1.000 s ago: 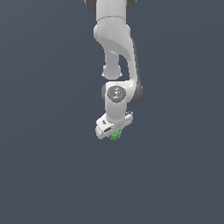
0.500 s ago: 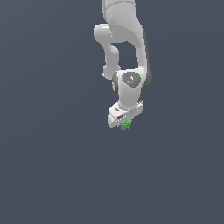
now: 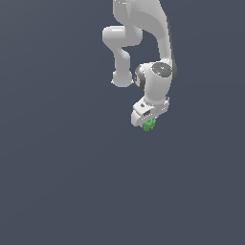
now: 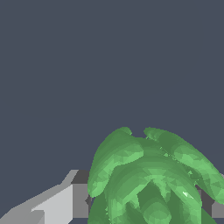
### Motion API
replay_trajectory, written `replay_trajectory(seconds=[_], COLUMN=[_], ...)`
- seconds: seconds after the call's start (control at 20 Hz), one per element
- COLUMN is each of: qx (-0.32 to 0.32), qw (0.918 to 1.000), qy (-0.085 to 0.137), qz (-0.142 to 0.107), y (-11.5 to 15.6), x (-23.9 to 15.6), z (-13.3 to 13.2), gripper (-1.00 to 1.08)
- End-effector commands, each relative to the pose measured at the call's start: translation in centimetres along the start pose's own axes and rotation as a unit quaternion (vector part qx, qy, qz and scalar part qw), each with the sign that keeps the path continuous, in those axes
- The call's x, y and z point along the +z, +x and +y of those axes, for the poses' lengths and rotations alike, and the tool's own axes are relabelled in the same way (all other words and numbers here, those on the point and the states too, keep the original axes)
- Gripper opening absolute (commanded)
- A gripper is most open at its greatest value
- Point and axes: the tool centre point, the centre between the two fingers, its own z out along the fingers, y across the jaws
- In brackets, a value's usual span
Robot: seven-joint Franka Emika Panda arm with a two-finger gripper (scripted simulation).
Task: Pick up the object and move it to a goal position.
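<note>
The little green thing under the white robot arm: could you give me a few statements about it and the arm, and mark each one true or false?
1. The green object sits at the tip of the gripper. True.
2. The object is red and box-shaped. False: it is bright green and lumpy, as the wrist view shows.
3. The gripper hangs open with nothing in it. False: it is shut on the green object.
4. In the exterior view the background around the arm is a plain dark grey-blue. True.
5. The object is much larger than the gripper. False: in the exterior view it is much smaller.
</note>
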Motion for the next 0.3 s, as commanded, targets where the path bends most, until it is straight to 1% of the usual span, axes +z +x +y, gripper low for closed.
replay_trajectory(seconds=[0.0, 0.25], qx=[0.001, 0.001], qw=[1.0, 1.0], qy=[0.0, 0.0], qz=[0.0, 0.0], y=[-0.21, -0.31], x=[-0.52, -0.93], z=[-1.26, -2.24], gripper=[-1.0, -1.0])
